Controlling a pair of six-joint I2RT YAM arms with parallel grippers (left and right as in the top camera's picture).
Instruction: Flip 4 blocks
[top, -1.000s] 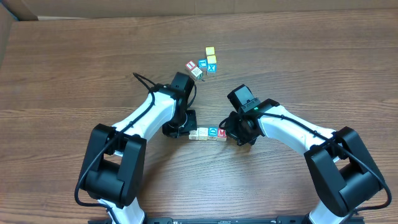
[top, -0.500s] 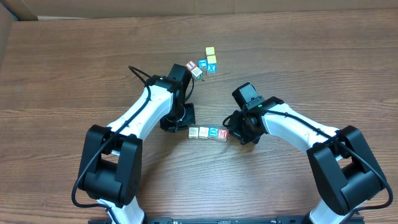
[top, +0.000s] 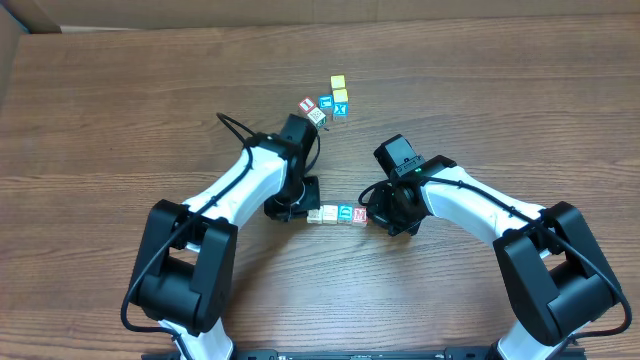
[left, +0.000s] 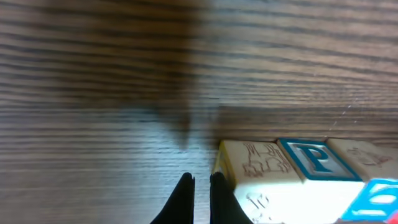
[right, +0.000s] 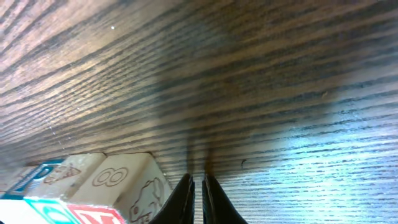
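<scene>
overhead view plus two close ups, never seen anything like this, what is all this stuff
Two white-and-black robot arms sit at a brown wooden table. The overhead view looks down from a fixed camera; the other two come from cameras on each wrist. Between the arms lies a row of four small wooden alphabet cubes; a loose cluster of similar cubes sits farther back. The left gripper and right gripper, one at each end of the row, are shut and hold nothing.

Brown wood-grain table (top: 100, 120) fills view; tan cardboard edge (top: 8, 50) top-left
</scene>
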